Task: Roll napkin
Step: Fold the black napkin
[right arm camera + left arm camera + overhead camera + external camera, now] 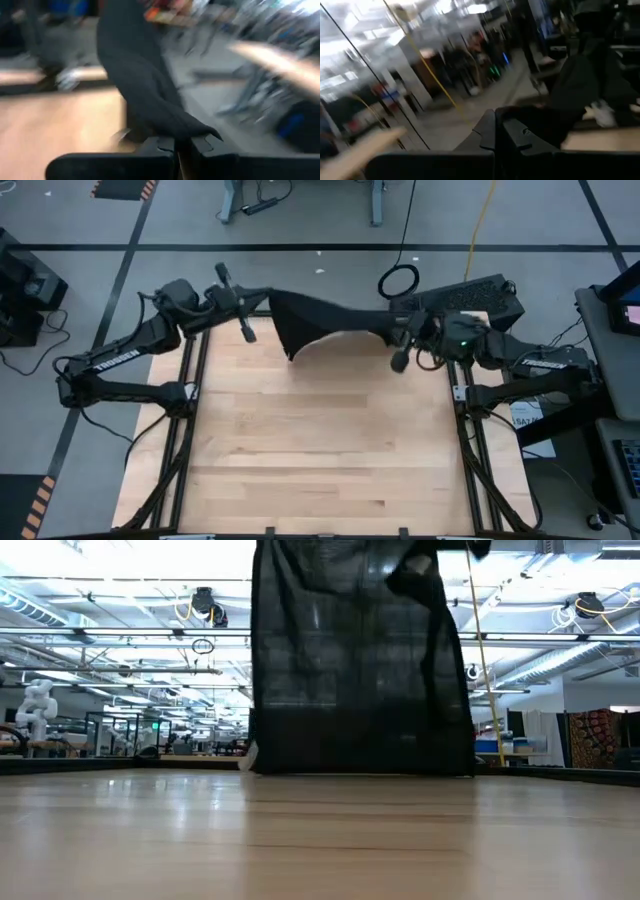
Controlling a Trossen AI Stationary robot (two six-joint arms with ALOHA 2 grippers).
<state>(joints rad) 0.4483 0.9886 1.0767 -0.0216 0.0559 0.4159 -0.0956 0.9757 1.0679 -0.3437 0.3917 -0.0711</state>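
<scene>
I hold the napkin (322, 323) stretched between my two grippers above the far edge of the desk (320, 450). My left gripper (262, 302) is clenched on its left upper corner and my right gripper (400, 330) is clenched on the right one. I think I hold it so to let it hang flat before I lay it down for rolling. The cloth is plain black and matte, sagging in the middle; its lower edge is near the wood.
</scene>
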